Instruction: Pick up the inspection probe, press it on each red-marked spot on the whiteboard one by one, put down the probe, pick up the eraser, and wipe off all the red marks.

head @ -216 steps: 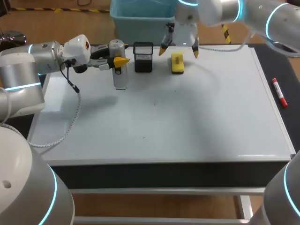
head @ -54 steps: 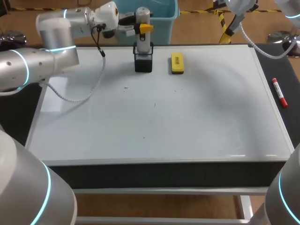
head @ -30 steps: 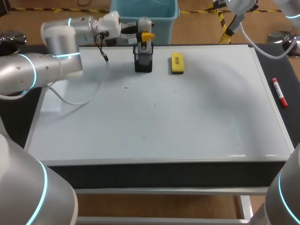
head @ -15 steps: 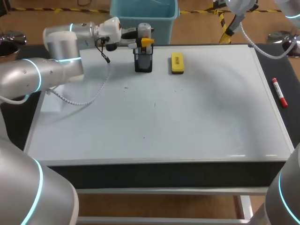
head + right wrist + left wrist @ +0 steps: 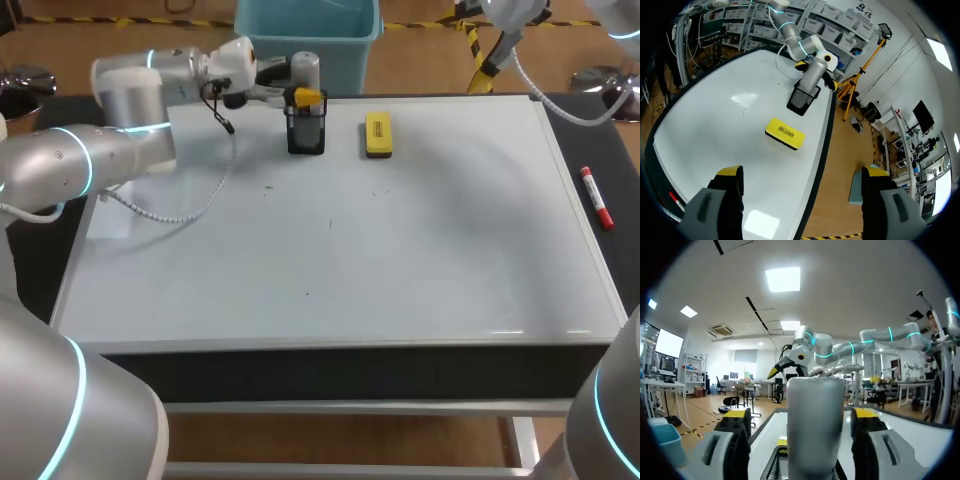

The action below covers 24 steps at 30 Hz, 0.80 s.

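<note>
Board: white whiteboard [image 5: 400, 270] fills the tabletop. Nothing on it has shifted.
Left arm: silver left arm [image 5: 110, 150] reaches to the far edge, a bit lower than 0.5 s ago.
Holder: black mesh holder cup [image 5: 306, 132] at far edge, same spot.
Left gripper: left gripper [image 5: 800, 415] straddles the probe. Wrist view shows daylight btwn each finger and the probe, so fingers apart and grip let go.
Right gripper: right gripper [image 5: 802, 175] hangs high over the far right corner. Fingers wide apart, nothing btwn them, no change for approx 2 s.
Probe: silver cylindrical inspection probe [image 5: 305, 72] stands upright w/ its foot in the holder cup. It sits lower than 0.5 s ago.
Eraser: yellow block eraser [image 5: 378, 134] lies just right of the cup, untouched.
Marks: tiny dark specks [image 5: 268, 186] mid-left on the board, too small to tell colour.
Meaning: put-down step looks done or nearly so. Next is prob. clearing the left gripper away, then the eraser pick-up. Wiping not yet begun.
Vs 7.2 s ago: the probe was then clamped in the left gripper, tip above the board left of the cup. Right gripper hung right over the eraser and has since pulled back.
</note>
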Tool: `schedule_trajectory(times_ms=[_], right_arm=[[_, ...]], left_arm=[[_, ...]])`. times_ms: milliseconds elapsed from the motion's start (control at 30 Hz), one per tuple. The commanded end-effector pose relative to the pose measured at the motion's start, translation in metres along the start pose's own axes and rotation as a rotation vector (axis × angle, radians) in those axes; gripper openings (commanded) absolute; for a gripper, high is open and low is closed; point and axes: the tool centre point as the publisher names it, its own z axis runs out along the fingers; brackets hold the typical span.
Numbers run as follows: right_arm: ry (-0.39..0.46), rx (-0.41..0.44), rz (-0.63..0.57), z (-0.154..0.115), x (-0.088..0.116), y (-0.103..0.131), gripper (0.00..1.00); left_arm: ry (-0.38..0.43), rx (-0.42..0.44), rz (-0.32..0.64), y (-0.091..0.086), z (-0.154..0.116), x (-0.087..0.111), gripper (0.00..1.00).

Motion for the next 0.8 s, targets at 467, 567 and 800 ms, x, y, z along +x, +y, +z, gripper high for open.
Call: schedule_trajectory(times_ms=[467,567,800], right_arm=[[0.005,0.003,-0.001,-0.001,-0.001,0.0,1.0],[0.005,0.003,-0.001,-0.001,-0.001,0.0,1.0],[0.005,0.003,-0.001,-0.001,-0.001,0.0,1.0]], left_arm=[[-0.202,-0.298,0.0,-0.035,-0.059,0.021,1.0],[-0.249,-0.38,-0.003,-0.04,-0.076,0.027,1.0],[-0.333,-0.505,0.01,-0.054,-0.106,0.04,1.0]])
